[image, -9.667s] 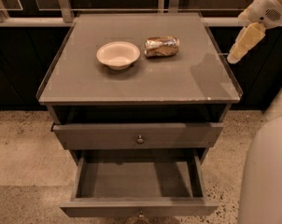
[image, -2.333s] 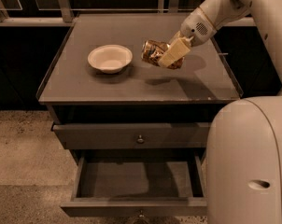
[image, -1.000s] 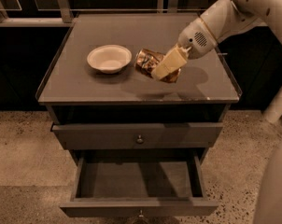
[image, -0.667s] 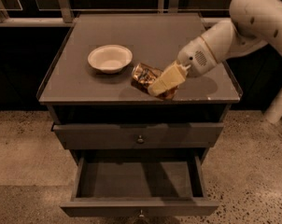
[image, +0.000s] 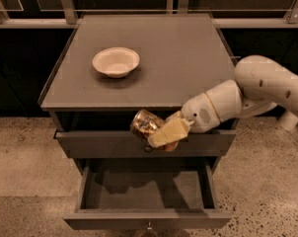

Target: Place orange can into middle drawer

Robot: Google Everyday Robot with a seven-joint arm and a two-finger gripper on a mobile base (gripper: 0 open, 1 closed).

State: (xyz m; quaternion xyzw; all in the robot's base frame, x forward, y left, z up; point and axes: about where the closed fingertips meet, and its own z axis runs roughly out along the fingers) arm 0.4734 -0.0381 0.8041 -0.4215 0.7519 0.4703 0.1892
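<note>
Gripper [image: 161, 136] and orange can [image: 143, 123] hang above middle drawer [image: 139, 194], before bowl [image: 115, 61].

No legible text on orange can [image: 143, 123] or gripper [image: 163, 135] above middle drawer [image: 114, 219].

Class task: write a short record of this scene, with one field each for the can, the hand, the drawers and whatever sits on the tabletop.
orange can: tilted, held in the air in front of the upper drawer, above the open one
hand: shut on the orange can, just past the cabinet's front edge
middle drawer: pulled open, can not yet inside
upper drawer: closed
bowl: cream-white, upright on the tabletop, left of centre
</note>
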